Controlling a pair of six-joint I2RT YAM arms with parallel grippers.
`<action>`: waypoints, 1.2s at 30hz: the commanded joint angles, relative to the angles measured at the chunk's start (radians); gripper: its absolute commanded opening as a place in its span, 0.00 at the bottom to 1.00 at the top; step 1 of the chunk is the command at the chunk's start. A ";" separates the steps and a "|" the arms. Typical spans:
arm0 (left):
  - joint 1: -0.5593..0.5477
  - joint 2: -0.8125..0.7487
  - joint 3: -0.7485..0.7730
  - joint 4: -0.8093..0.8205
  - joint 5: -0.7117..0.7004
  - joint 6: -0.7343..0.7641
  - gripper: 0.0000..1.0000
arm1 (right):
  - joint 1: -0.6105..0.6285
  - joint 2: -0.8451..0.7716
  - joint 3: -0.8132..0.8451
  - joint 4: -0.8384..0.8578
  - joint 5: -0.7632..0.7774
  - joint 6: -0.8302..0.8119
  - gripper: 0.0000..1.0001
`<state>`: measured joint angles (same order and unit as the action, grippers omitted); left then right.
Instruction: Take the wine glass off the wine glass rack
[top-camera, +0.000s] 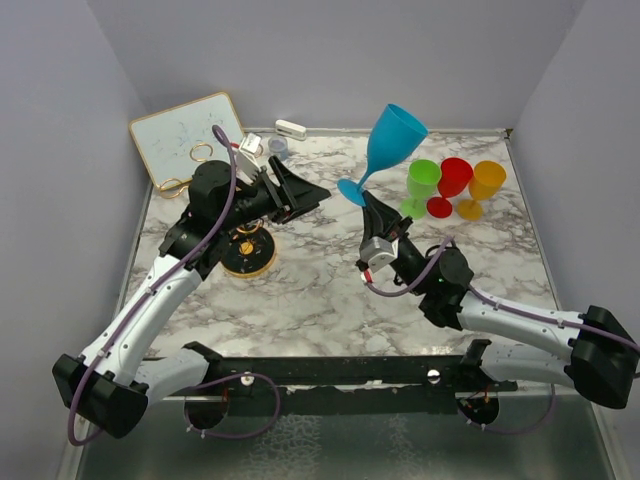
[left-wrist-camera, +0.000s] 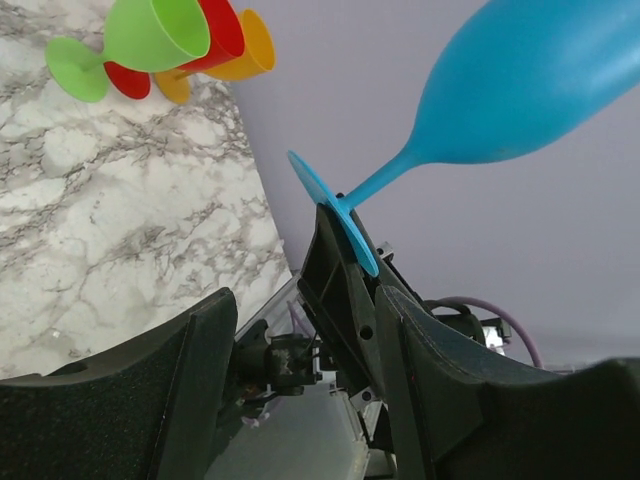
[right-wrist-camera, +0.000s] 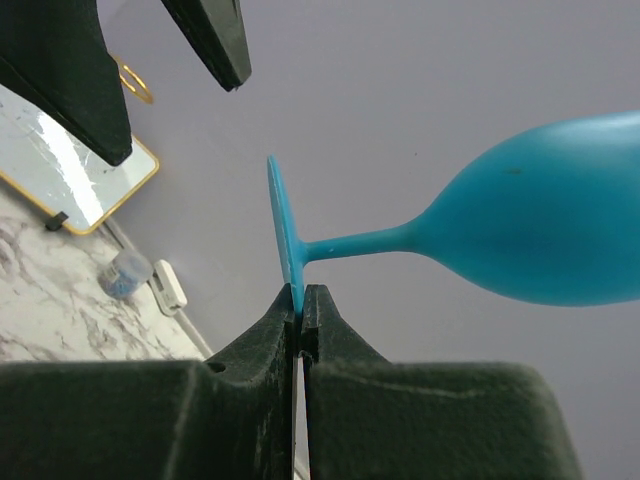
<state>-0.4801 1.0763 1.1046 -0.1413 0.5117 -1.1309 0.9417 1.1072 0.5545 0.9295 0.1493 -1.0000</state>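
At the far left we see a board in the back corner. In front of it is the rack, but only part of its round base and a few gold loops show, because the left arm covers its stem. The left hand hovers just right of the rack, fingers spread, holding nothing. Beyond its tips the blue glass is up in the air, apart from the rack, and tilted with the bowl high and to the right. The right hand pinches the rim of the glass's foot, its fingers pressed together on the edge. Both wrist views cut the bowl off at the frame. Farther right a green glass, a red glass and an orange glass stand bunched on the tabletop. We cannot tell whether they touch.
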 joint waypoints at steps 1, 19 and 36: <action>-0.004 -0.017 -0.005 0.069 -0.005 -0.049 0.60 | 0.033 0.000 -0.010 0.109 -0.002 -0.051 0.01; -0.005 -0.004 -0.071 0.201 0.056 -0.134 0.36 | 0.139 0.112 0.015 0.142 -0.002 -0.147 0.01; -0.011 -0.097 0.002 -0.012 -0.140 0.061 0.00 | 0.163 0.028 -0.020 0.083 0.099 0.020 0.31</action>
<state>-0.4850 1.0634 1.0359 -0.0517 0.5121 -1.2182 1.0962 1.2320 0.5537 1.0409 0.2001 -1.1244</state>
